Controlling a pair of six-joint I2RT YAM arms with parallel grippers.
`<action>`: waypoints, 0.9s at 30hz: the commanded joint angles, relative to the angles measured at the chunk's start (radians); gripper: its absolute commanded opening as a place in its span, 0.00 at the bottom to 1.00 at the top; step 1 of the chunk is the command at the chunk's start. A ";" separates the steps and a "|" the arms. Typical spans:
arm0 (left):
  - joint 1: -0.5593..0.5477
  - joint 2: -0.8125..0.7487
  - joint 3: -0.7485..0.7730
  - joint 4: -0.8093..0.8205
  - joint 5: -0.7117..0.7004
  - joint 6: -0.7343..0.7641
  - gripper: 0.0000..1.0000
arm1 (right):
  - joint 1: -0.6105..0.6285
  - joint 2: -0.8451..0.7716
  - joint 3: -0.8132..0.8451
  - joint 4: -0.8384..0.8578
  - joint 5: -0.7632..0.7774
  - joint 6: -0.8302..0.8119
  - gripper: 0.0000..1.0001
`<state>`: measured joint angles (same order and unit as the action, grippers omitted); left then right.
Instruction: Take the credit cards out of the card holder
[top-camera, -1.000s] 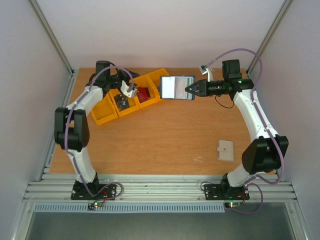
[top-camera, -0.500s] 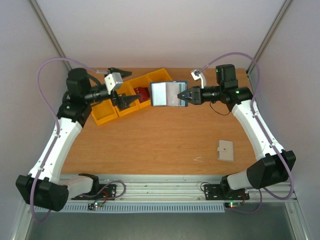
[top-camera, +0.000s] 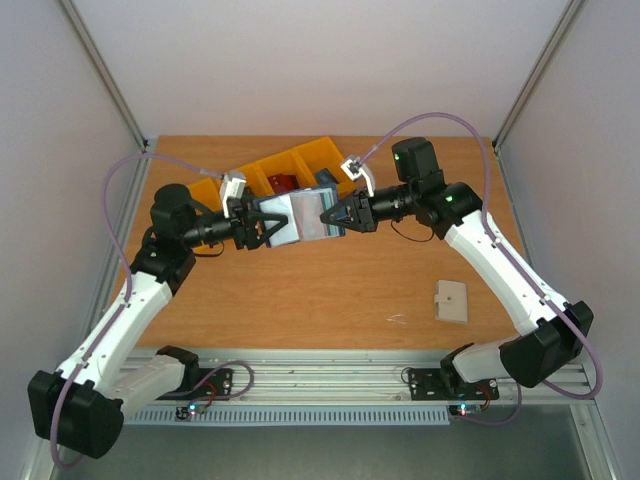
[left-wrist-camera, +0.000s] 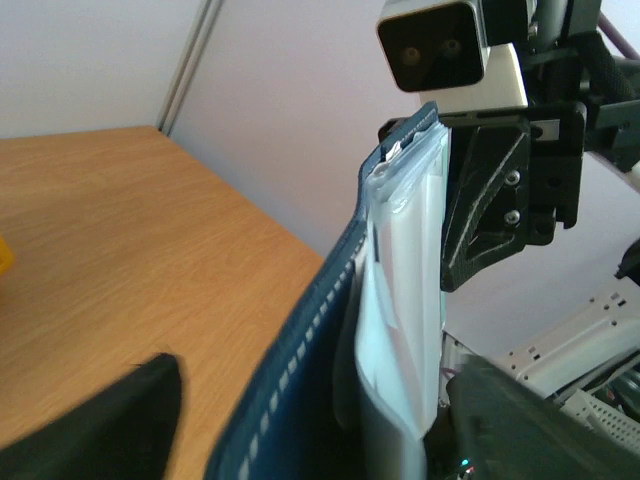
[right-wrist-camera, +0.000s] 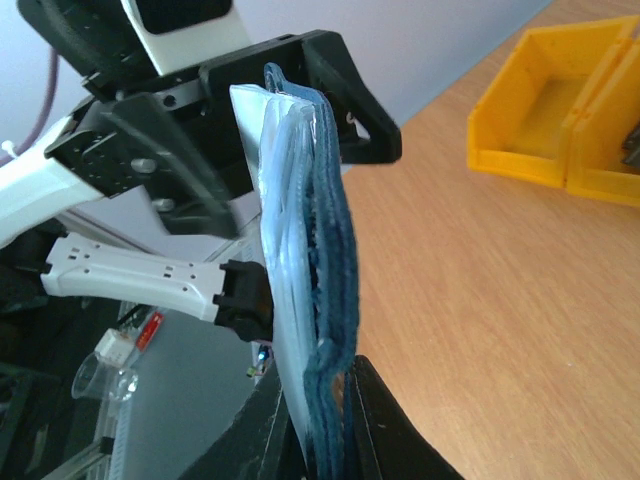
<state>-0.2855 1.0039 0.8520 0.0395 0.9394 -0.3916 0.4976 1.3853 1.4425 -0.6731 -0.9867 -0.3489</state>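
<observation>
The left claw (top-camera: 267, 222) is spread. One finger (left-wrist-camera: 120, 425) is set on each side of the left edge of the card holder (top-camera: 300, 215), and a gap is visible at that finger. The holder is kept opened out and on edge, raised above the table (top-camera: 300, 300), between the two claws. Pale blue layers (left-wrist-camera: 400, 300) are tucked in its pockets; whether they are credit cards cannot be told. Its right edge is pinched by the right claw (top-camera: 330, 213), whose fingers (right-wrist-camera: 380, 440) are pressed onto the navy cover. Just beyond both claws stand yellow bins (top-camera: 305, 158), with a red item (top-camera: 284, 184) in one compartment. A beige pad (top-camera: 451, 300) lies on the near side of the right claw, well apart from it.
</observation>
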 joint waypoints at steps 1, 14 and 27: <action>-0.027 -0.026 -0.023 0.111 0.026 -0.008 0.37 | 0.038 -0.044 0.013 0.057 -0.016 -0.015 0.03; -0.053 -0.083 -0.053 0.214 0.013 -0.007 0.00 | 0.030 -0.074 0.052 -0.045 0.153 -0.122 0.30; -0.053 -0.074 -0.056 0.232 0.016 0.002 0.00 | 0.058 -0.038 0.039 0.003 0.202 -0.081 0.29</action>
<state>-0.3336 0.9356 0.7906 0.1867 0.9501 -0.3931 0.5323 1.3338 1.4841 -0.7368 -0.8124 -0.4610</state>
